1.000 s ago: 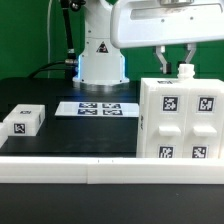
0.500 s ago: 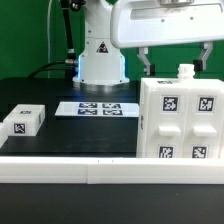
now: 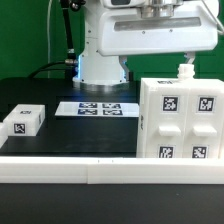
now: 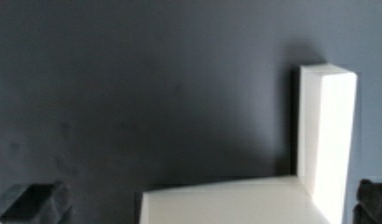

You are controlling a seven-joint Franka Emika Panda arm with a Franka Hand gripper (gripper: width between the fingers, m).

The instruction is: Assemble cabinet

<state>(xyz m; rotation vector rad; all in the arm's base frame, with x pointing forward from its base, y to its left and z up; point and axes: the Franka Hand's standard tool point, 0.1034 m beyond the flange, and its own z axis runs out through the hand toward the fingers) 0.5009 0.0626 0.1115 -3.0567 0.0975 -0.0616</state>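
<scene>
My gripper (image 4: 198, 203) is near the cabinet (image 3: 180, 120), which stands at the bench's front edge toward the exterior view's right, jaws spread wide and empty, so I judge that piece released.

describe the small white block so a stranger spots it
Start at the white border bar across the front of the black table. Just behind it, at the exterior view's left, sits the small white block. It is far smaller than the cabinet box at that view's right and thicker than the flat marker board.
</scene>
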